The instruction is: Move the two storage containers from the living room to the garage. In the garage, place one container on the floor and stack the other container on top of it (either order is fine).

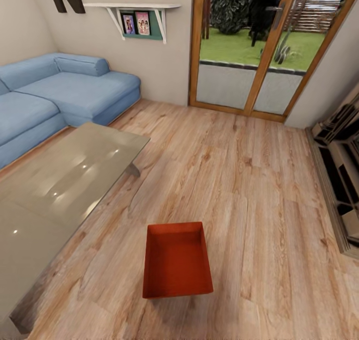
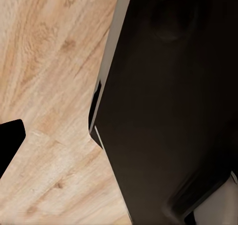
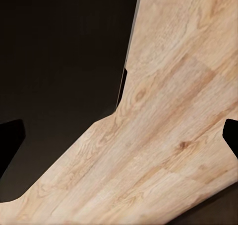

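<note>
Orange-red and open-topped, one storage container (image 1: 177,260) sits on the wood-plank floor (image 1: 239,180) of the living room, low in the head view and just right of the glass-topped coffee surface (image 1: 65,180). That's the count: a single bin in sight, upright, resting flat, nothing inside it that I can see. It stands clear of the surface's edge, with bare planks all round.

Beyond the surface runs one blue corner sofa (image 1: 60,93) against the cream wall. Above it, one white shelf (image 1: 134,5) carries two small framed pictures (image 1: 136,24). Straight ahead are wood-framed glass doors (image 1: 244,55), two panes, with grass and dark shrubs outside. At the far right edge stands a wooden shelving unit (image 1: 341,155).

Over at the wrist views, light planks and dark robot body. In the left wrist view one black fingertip (image 2: 10,143) of the left pincer pokes in; how wide it gapes I cannot tell. In the right wrist view two black fingertips (image 3: 10,138) sit far apart at opposite edges, so the right pincer (image 3: 119,136) is spread wide, holding nothing.
</note>
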`<state>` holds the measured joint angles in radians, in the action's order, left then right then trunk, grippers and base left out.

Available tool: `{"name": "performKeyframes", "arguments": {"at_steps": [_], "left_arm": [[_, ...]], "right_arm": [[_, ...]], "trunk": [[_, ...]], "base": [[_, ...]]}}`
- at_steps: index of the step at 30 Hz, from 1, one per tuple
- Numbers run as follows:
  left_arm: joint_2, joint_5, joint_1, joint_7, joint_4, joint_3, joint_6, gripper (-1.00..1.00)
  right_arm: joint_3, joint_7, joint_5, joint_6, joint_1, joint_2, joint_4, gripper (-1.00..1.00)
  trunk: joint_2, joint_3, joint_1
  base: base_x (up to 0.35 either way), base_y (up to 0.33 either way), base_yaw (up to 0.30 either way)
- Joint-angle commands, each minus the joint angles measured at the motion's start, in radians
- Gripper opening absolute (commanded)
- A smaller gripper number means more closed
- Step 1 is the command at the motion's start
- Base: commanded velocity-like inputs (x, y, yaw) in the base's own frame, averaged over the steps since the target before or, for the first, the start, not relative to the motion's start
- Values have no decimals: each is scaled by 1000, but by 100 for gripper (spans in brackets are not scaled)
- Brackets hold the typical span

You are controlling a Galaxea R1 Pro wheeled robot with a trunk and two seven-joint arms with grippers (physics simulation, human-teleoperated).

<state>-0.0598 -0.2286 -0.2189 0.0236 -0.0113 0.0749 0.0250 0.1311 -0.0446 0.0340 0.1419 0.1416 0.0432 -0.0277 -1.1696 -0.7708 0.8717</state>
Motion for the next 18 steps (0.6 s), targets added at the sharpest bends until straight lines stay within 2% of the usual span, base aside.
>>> {"name": "performKeyframes", "arguments": {"at_steps": [1, 18], "left_arm": [[0, -2, 0, 2, 1, 7, 3, 100], [0, -2, 0, 2, 1, 6, 3, 100]], "right_arm": [[6, -4, 4, 5, 1, 0, -3, 100], [7, -5, 4, 5, 1, 0, -3, 100]], "trunk": [[0, -2, 0], [0, -29, 0]], "base": [[0, 0, 0], [0, 0, 0]]}}
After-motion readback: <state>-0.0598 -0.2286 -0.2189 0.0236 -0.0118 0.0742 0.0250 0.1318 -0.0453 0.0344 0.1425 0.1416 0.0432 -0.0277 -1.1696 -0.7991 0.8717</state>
